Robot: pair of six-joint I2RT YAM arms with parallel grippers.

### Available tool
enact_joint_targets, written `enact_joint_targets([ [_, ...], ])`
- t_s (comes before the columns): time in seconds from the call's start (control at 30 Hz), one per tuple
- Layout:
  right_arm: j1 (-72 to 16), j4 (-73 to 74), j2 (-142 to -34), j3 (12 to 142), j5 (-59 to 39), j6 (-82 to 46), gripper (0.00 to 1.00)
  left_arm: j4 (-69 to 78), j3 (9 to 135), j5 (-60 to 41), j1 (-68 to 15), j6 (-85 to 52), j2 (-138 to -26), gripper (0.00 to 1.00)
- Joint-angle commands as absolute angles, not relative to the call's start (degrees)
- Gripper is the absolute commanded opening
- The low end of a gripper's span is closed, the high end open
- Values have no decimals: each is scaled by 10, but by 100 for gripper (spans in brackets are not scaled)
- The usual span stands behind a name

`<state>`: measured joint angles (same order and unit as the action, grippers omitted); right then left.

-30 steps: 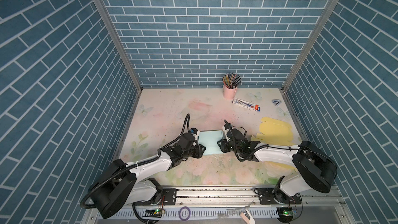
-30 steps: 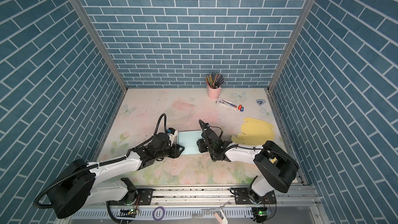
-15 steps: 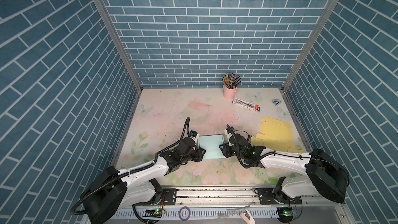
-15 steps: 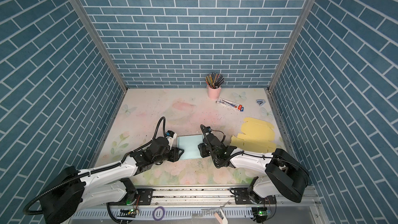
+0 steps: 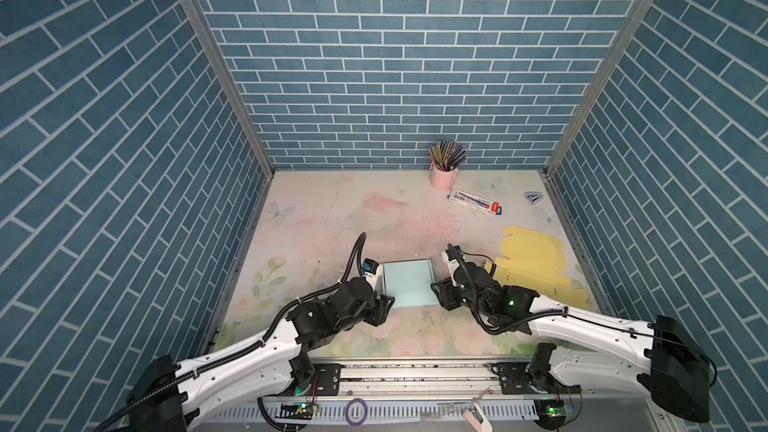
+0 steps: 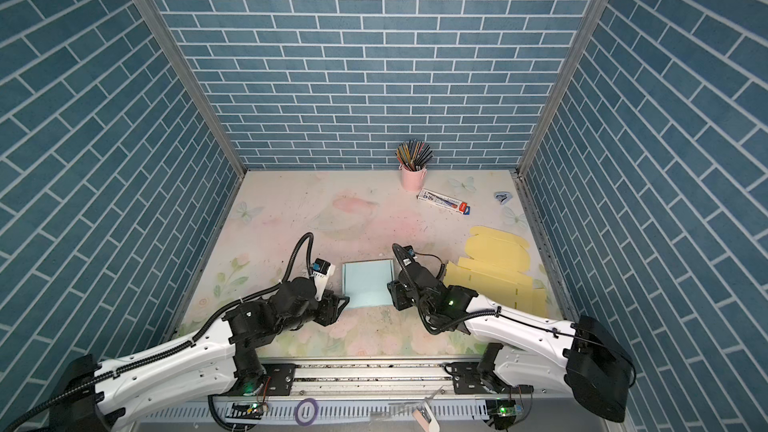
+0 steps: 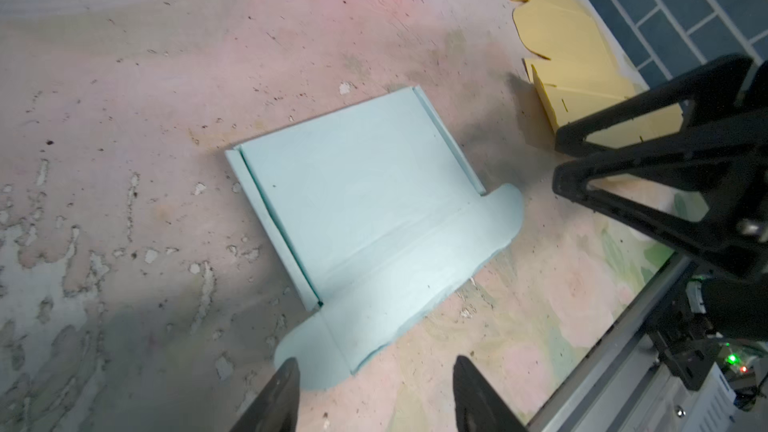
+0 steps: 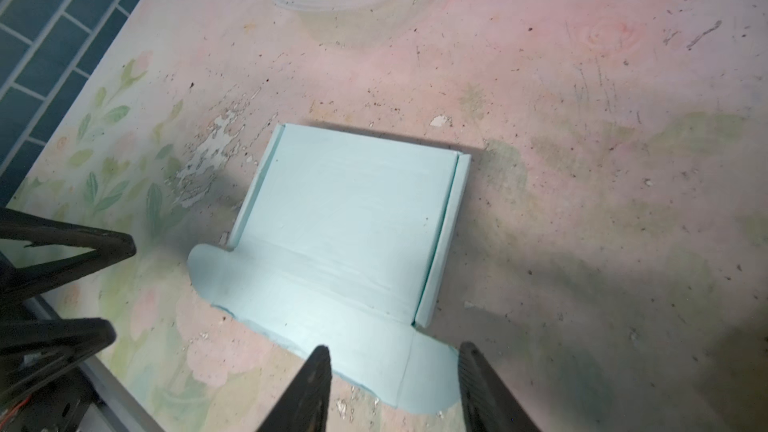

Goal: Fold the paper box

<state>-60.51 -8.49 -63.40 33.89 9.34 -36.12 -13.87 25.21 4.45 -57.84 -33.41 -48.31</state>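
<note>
The light blue paper box (image 5: 407,288) (image 6: 368,286) lies on the table with its lid panel down flat and a front flap with rounded ears spread toward the front edge (image 7: 361,201) (image 8: 353,218). My left gripper (image 5: 384,305) (image 7: 374,367) is open at the box's front left corner, one fingertip over the left ear. My right gripper (image 5: 438,295) (image 8: 392,351) is open at the front right corner, its fingertips straddling the right ear. Neither holds anything. Each wrist view also shows the other gripper, the right gripper (image 7: 557,162) and the left gripper (image 8: 122,288).
A flat yellow box blank (image 5: 536,268) (image 6: 494,268) lies just right of the right gripper. At the back right stand a pink cup of pencils (image 5: 444,176), a pencil packet (image 5: 476,201) and a small blue item (image 5: 534,197). The metal rail (image 5: 415,371) runs along the front.
Both grippers have slid back along the box's sides toward the front edge and opened a little wider. The blue box has shifted a little toward the front edge, still flat.
</note>
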Motion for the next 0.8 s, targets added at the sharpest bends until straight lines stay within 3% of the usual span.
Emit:
enact_joint_targets([
  [0.0, -620, -124, -642, 347, 98, -379, 53, -153, 257, 83, -606, -369, -502, 60],
  [0.27, -622, -96, -698, 343, 104, -383, 59, -120, 251, 95, -611, -382, -547, 72],
  [0.77, -621, -24, -749, 326, 66, -412, 61, -42, 226, 78, -611, -399, -615, 73],
])
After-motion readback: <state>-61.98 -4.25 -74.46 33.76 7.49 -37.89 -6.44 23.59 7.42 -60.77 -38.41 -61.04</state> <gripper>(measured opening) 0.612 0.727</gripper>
